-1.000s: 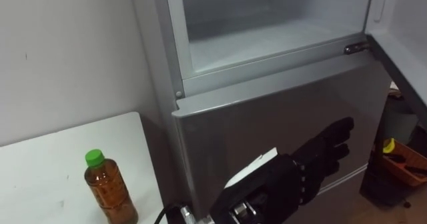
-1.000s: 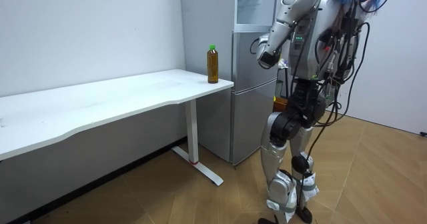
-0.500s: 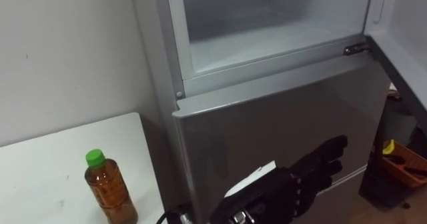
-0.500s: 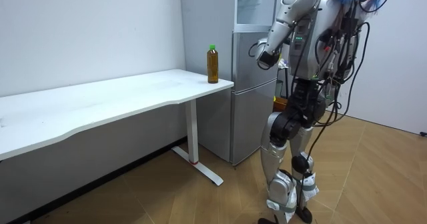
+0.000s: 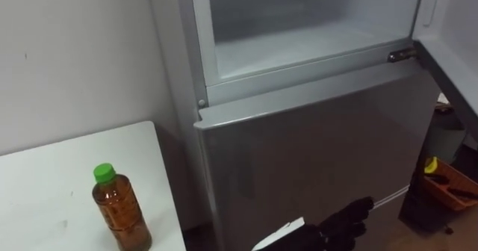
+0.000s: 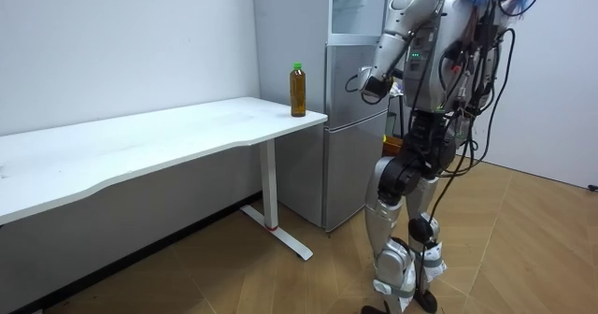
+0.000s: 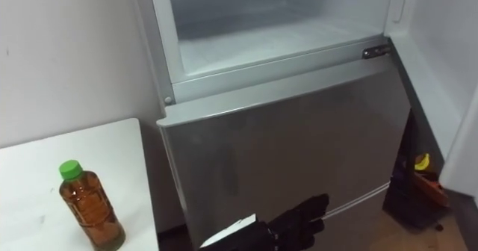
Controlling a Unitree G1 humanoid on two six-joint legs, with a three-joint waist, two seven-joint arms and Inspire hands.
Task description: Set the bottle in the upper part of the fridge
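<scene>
Evidently at the first step: reaching for the bottle (image 5: 119, 215), not yet grasped. Stands upright on the table (image 5: 45, 184), green cap (image 5: 104, 173) on, well to the left of the fingers (image 5: 358, 208) and about level with them.

Left hand (image 5: 337, 224): low, just before the shut lower door (image 5: 314, 139), with fingers apart, nearly straight, clamped on nothing, aimed up and rightward, away from the bottle.

Well above the fingers: the upper fridge (image 5: 299, 45), already open and bare inside, with its door (image 5: 455, 42) swung off to their right.

Next, by judgement: swing the hand left over the table edge, wrap round the bottle below the cap, lift, then carry up and right into the upper fridge. Calls for a firm hold and care not to tip it.

Count: one bottle, one cap, one table, one fridge with two compartments, one hand.
</scene>
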